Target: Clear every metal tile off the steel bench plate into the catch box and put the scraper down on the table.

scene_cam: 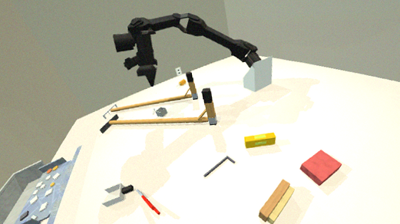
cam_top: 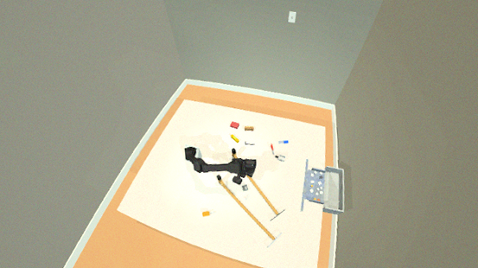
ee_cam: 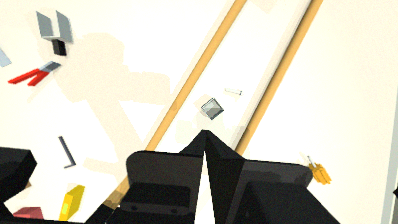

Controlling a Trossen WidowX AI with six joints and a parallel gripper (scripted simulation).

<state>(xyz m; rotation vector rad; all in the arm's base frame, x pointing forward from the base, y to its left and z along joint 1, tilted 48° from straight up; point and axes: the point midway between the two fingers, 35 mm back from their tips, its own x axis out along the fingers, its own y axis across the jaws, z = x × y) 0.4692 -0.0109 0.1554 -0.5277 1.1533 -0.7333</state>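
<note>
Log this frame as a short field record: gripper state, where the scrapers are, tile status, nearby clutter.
gripper: black parallel-jaw gripper shut, holding nothing, pointing down above the table
scrapers: two long wooden-handled scrapers on the table, one with a dark blade, one with a light wire-like blade; neither is gripped
tiles: small white and orange tiles lie on the steel bench plate
catch box: grey open box at the plate's far end
clutter: small grey cube between the handles; yellow block; red block
</note>
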